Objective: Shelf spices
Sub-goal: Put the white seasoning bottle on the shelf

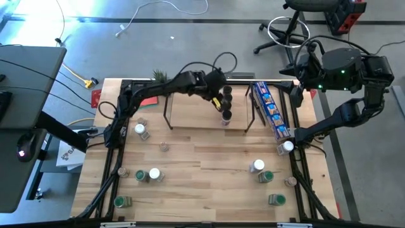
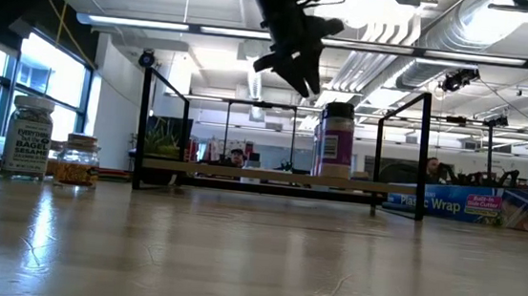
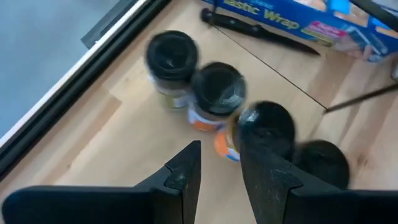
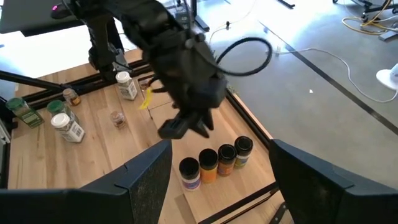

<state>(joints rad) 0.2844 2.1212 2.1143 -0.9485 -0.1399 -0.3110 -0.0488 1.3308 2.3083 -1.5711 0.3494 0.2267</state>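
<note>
Our left gripper (image 1: 218, 101) hangs above the shelf (image 1: 190, 111), its two fingers (image 3: 183, 177) parted with nothing between them, directly over a row of four black-lidded jars (image 4: 214, 163) standing close together on the board's right part. In the left wrist view the nearest jar (image 3: 267, 127) sits just beyond one fingertip, almost under it. That is our main worry: we judge that any sideways drift as the arm lifts away could clip a lid, and because the jars touch or nearly touch, one tipped jar would likely push its neighbours over (the board is flat, but a fallen jar could still roll).

Our right gripper (image 1: 288, 147) waits high above the table, near the far end of the long blue box (image 1: 271, 111); from the right wrist view its fingers look spread wide, holding nothing. If it closes there it should stay clear of the box and the shelf's wire frame (image 1: 252, 114).

Many spices remain loose on the tabletop (image 1: 202, 190): white- and green-lidded jars at the left (image 1: 140, 130) and lower right (image 1: 276, 200). Those near the table's edges could be knocked off by a low sweeping approach.
</note>
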